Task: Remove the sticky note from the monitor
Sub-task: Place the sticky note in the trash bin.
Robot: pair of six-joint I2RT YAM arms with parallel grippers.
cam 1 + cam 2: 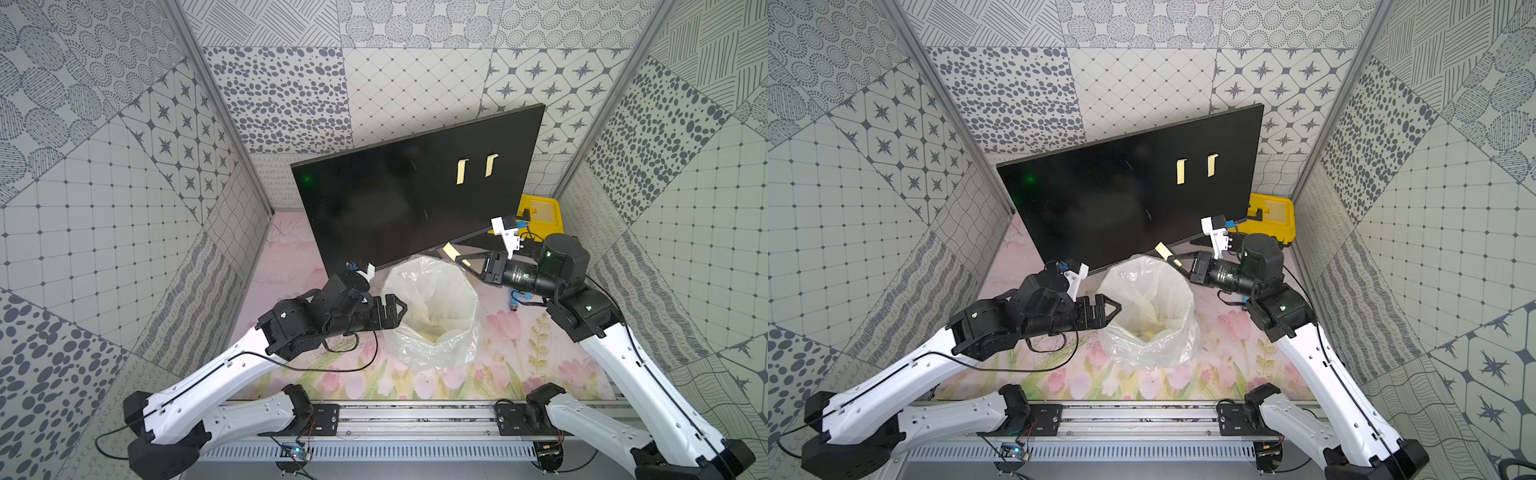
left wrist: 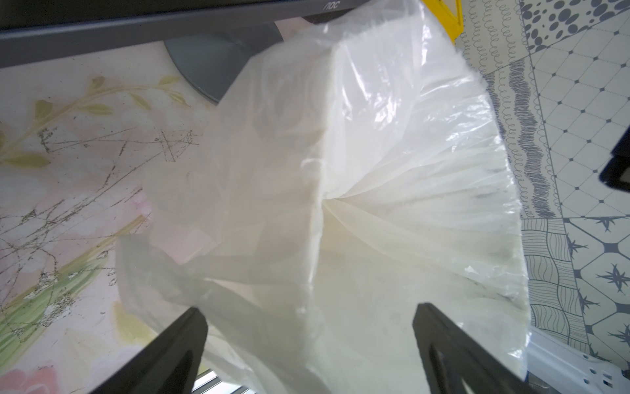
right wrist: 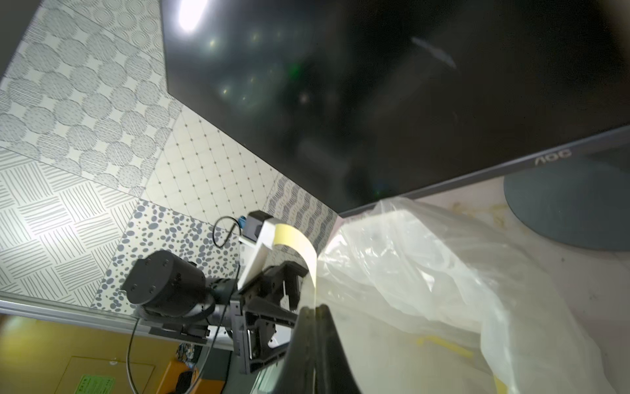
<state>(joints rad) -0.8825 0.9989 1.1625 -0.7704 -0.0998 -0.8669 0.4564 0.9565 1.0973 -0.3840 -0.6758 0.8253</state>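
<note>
The monitor stands tilted at the back, its black screen also filling the upper right of the right wrist view. Two pale yellow sticky notes cling to the screen's right half. A third sticky note is pinched at its end by my right gripper, which is shut on it just below the monitor's lower edge, over the far rim of a clear plastic bag. My left gripper stands open at the bag's left side, nothing between its fingers.
The bag stands open in front of the monitor with yellow scraps inside. A yellow toolbox sits behind the monitor's right end. The monitor's round stand rests on the floral mat. Patterned walls close in on both sides.
</note>
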